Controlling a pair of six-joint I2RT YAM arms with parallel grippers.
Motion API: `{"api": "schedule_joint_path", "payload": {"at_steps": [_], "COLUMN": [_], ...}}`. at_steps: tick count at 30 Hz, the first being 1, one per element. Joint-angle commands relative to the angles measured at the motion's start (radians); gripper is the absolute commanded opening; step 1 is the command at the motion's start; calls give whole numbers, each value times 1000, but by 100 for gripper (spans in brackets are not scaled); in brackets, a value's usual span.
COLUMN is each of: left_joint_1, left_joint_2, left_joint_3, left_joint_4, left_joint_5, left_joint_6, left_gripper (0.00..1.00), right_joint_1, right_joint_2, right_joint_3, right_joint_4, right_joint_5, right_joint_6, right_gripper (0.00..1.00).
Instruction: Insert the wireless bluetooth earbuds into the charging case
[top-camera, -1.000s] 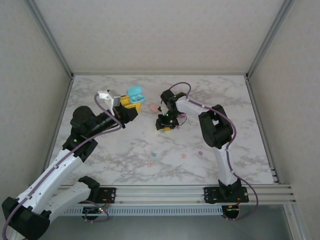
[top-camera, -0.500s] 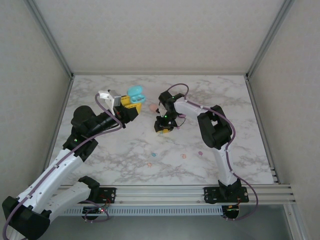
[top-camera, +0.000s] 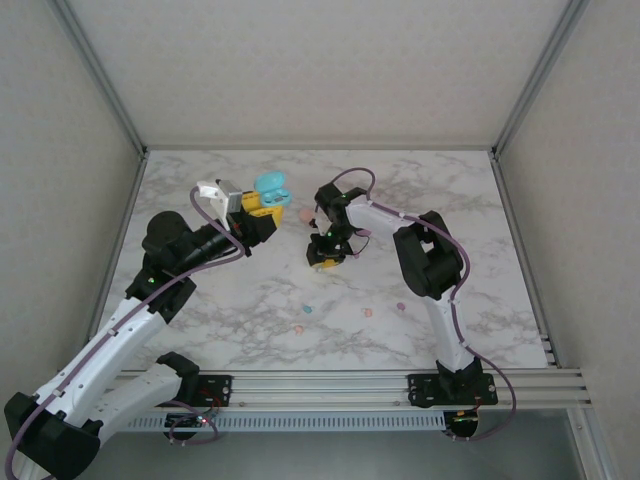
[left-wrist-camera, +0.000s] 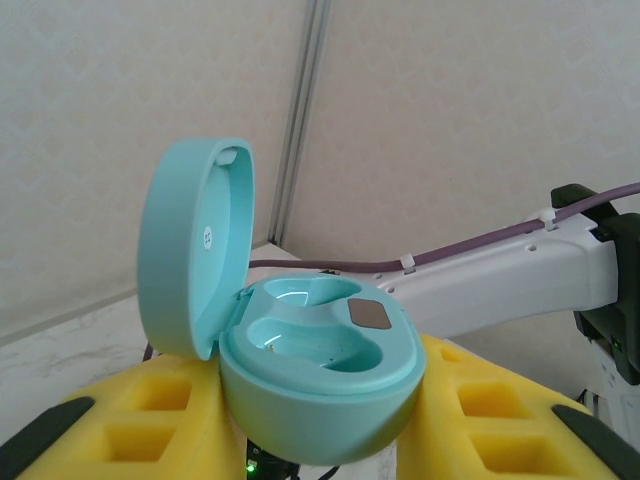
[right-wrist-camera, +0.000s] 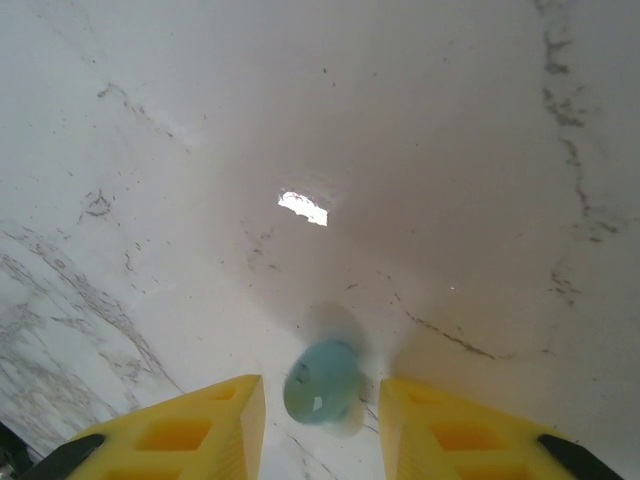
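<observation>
The white marble counter (top-camera: 200, 330) stands between pale walls. The left pincer (top-camera: 262, 204) clamps one teal charging case (left-wrist-camera: 320, 365), its lid hinged up and two wells exposed. The right pincer (right-wrist-camera: 321, 405) stands narrow, its fingers flanking, not touching, one teal earbud (right-wrist-camera: 322, 382), a glossy pebble lying on the counter. Four more lie nearer the bases: second teal bud (top-camera: 308, 309), orange-pink bud (top-camera: 297, 328), pink bud (top-camera: 367, 312), purple bud (top-camera: 401, 306).
</observation>
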Motion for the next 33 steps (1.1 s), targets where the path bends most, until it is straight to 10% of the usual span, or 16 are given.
{"api": "schedule_joint_path", "payload": {"at_steps": [1,33], "left_joint_1": [4,4], "left_joint_2": [-2,-52], "left_joint_3": [27,23], "left_joint_4": [11,-34], "left_joint_5": [0,-41], "left_joint_6": [3,38], "left_gripper": [17,17], "right_joint_1": [12,100], "right_joint_2": [-3,150], "right_joint_3": [48,301], "right_joint_4": [-48,-261], "right_joint_5": [16,315], "right_joint_6": [-4,129], "right_gripper": [36,35]}}
